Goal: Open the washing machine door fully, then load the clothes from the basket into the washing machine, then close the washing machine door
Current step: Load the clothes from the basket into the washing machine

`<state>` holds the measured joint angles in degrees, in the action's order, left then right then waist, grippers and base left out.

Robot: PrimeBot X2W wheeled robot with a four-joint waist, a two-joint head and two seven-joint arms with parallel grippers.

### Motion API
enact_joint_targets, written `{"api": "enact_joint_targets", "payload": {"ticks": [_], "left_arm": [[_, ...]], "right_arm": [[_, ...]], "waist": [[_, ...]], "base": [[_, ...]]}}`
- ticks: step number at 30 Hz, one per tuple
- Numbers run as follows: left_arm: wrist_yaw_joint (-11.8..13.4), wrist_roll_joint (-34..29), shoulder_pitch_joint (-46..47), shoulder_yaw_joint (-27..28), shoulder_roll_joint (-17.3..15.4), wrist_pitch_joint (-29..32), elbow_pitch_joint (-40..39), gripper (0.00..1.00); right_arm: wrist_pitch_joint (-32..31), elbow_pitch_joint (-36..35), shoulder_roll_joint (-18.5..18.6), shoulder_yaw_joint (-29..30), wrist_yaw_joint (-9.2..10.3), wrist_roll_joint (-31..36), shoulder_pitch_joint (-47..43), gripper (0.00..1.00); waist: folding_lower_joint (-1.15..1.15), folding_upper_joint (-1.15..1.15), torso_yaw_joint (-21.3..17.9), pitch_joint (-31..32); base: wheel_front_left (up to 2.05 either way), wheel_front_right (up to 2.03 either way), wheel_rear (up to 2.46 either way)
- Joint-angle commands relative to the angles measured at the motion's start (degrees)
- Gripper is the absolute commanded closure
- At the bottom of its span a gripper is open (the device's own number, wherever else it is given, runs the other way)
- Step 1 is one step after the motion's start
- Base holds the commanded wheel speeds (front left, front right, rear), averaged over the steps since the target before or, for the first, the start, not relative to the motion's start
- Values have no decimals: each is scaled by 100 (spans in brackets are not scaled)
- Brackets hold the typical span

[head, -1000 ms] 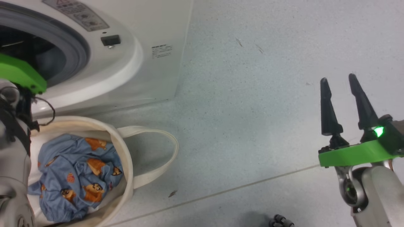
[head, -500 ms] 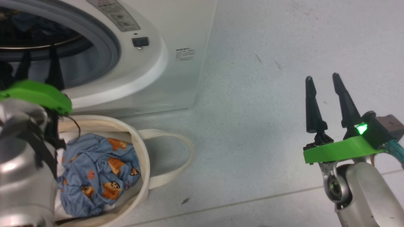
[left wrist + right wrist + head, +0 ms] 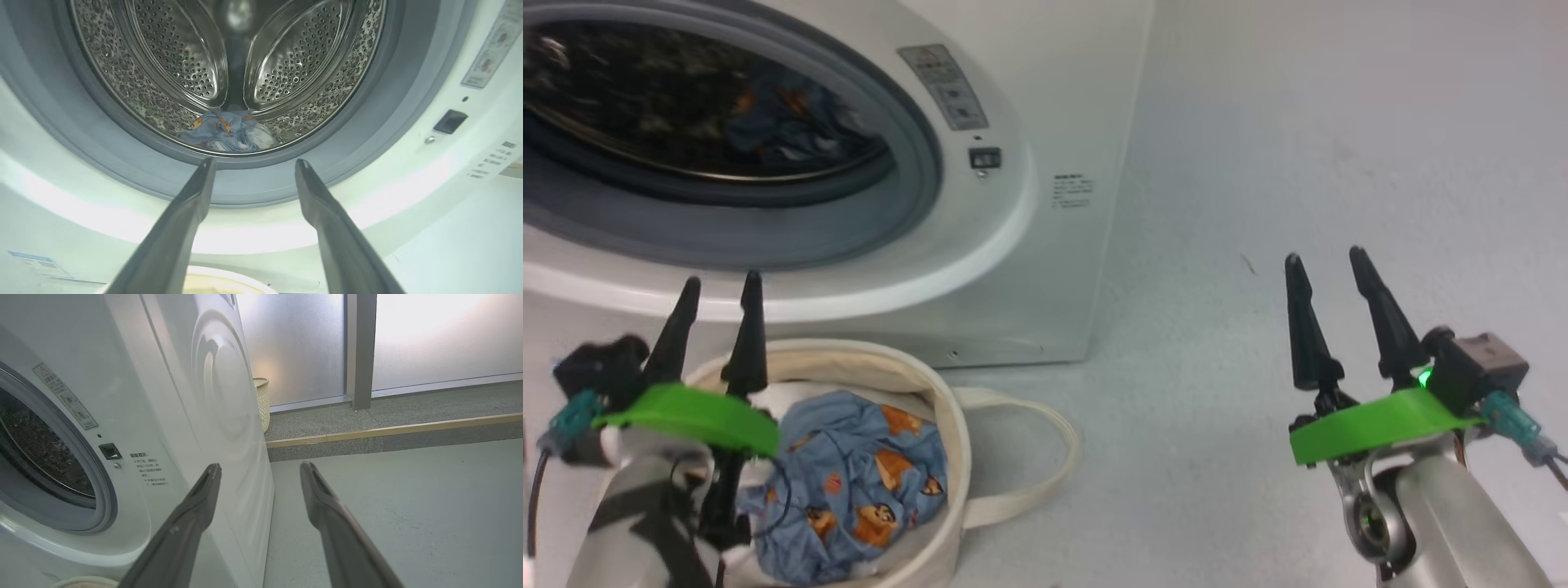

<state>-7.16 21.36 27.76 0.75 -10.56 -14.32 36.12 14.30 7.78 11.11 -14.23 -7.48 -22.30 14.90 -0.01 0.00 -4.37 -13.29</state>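
The washing machine (image 3: 1045, 98) stands at the upper left, its mouth uncovered, and the washing machine door is out of view. Blue bear-print clothes (image 3: 226, 132) lie on the floor of the steel drum (image 3: 179, 61). More blue bear-print clothes (image 3: 866, 482) fill the cream basket (image 3: 947, 408) on the floor in front of the machine. My left gripper (image 3: 721, 279) is open and empty, hovering over the basket's far left rim, fingers pointing at the grey ring (image 3: 253, 183). My right gripper (image 3: 1323, 256) is open and empty over bare floor, right of the machine.
A basket handle (image 3: 1045, 482) loops out onto the grey floor (image 3: 1258, 163) to the right. Beside the machine's side panel (image 3: 220, 396), a woven bin (image 3: 261, 402) stands against frosted glass behind a raised step (image 3: 388, 433).
The head camera has tilted up towards the machine. My left gripper has drawn back out of the drum mouth and now sits over the basket. The right gripper has shifted a little.
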Motion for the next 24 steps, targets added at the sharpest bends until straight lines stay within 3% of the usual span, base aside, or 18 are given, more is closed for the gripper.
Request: {"api": "enact_joint_targets", "payload": {"ticks": [1, 10, 24], "left_arm": [[-32, -66, -94, 206, -275, -67, -354, 0], [-32, -80, -1117, 395, -359, -67, -1288, 0], [-33, -178, -1541, 609, -374, -68, -1534, 0]], "right_arm": [[70, -149, 57, -108, -1, -40, -90, 0], [70, -163, 172, -149, -1, -47, -378, 0], [70, -117, 290, -284, -1, -213, -517, 0]], "waist": [[1, 0, 295, 368], [1, 0, 478, 842], [1, 0, 462, 1103]], "base": [[0, 0, 0], [0, 0, 0], [0, 0, 0]]}}
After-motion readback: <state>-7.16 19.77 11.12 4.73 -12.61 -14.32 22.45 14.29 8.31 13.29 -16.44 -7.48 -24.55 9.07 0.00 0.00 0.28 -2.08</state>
